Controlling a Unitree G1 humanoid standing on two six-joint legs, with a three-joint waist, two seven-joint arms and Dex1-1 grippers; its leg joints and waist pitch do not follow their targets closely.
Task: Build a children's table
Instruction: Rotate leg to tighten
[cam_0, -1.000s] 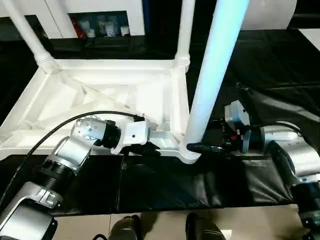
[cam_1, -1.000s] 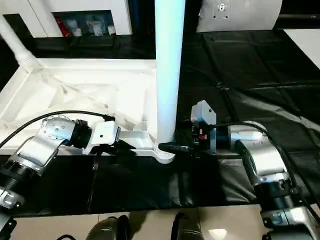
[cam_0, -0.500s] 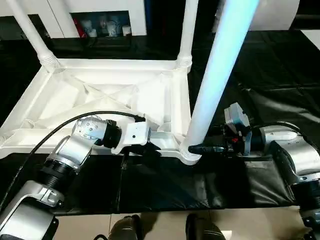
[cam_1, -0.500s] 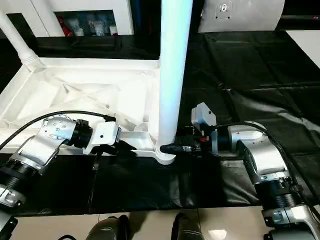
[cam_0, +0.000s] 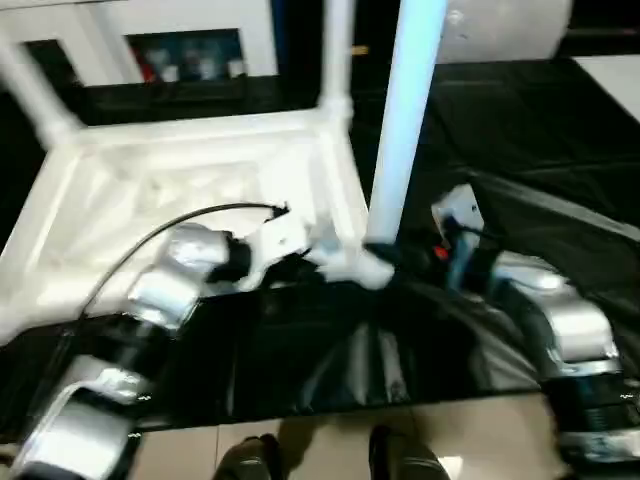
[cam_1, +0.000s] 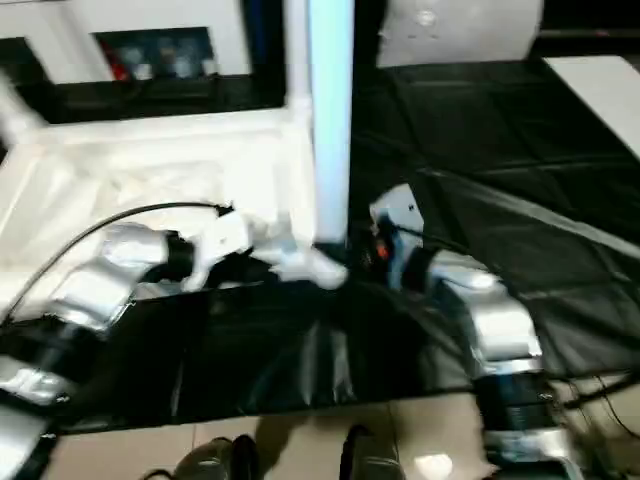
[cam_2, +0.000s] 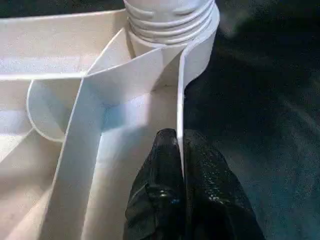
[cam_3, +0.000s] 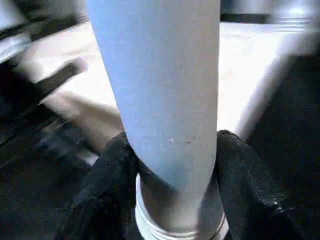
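Observation:
The children's table lies upside down, its white ribbed top (cam_0: 150, 190) on the black sheet. Two legs (cam_0: 335, 60) (cam_0: 35, 95) stand in the far corner sockets. A third leg (cam_0: 405, 110) stands in the near right socket (cam_0: 365, 268). My right gripper (cam_0: 395, 258) is shut on this leg (cam_3: 160, 85) just above its base, one black finger (cam_3: 107, 170) on each side. My left gripper (cam_2: 179, 137) is shut on the thin rim wall (cam_2: 181, 90) of the top, close to that socket (cam_2: 170, 20).
The black sheet-covered work surface (cam_0: 520, 130) stretches off to the right with creases. White cabinets with a cluttered shelf (cam_0: 190, 55) stand behind, with a pale panel (cam_0: 500, 25) at the back right. Dark feet (cam_0: 245, 460) show on the tiled floor below the near edge.
The whole picture has shifted and tilted, so the camera moved. The right gripper's fingers have drawn in onto the leg's base. The left gripper keeps its pinch on the rim.

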